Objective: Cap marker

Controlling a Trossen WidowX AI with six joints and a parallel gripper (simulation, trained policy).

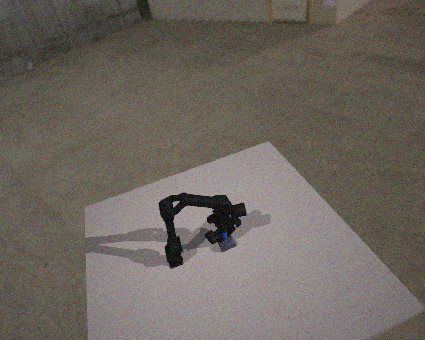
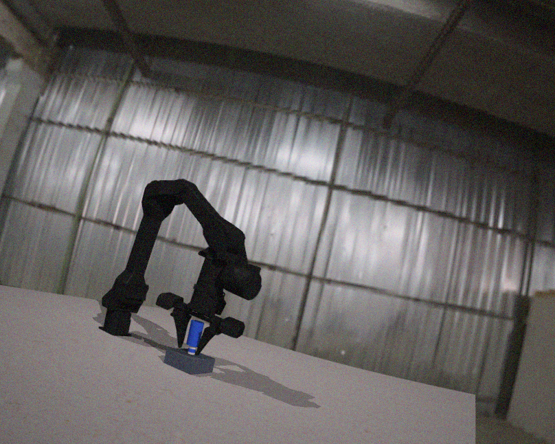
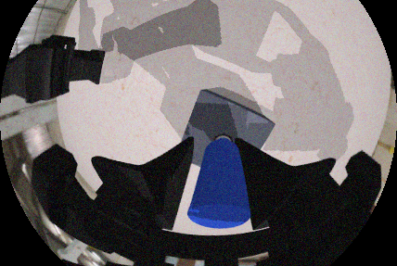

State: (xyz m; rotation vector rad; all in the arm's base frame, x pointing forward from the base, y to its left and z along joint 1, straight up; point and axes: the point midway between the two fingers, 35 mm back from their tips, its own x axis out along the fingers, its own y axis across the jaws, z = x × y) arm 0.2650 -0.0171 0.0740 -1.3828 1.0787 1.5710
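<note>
Cap [image 1: 224, 236] [image 2: 195, 333] [image 3: 219, 185] sits over the upright marker [image 2: 191, 351] [image 3: 224, 137] in the block [image 1: 229, 246] [image 2: 187, 361] [image 3: 211, 116], while the claw [image 1: 223, 235] [image 2: 189, 350] [image 3: 214, 142] stands partly open around it, fingertips near the block's top

Corrugated metal wall [image 2: 374, 238], bare concrete floor [image 1: 95, 128], dark ceiling beams [image 2: 433, 52]

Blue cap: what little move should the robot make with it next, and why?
Probably widen the end effector slightly, then lift straight up. The cap sits over the marker, with only a short banded stretch showing above the holder block. A gap shows beside one finger, but the other looks very close. Whether it has clicked, I can't tell.
</note>
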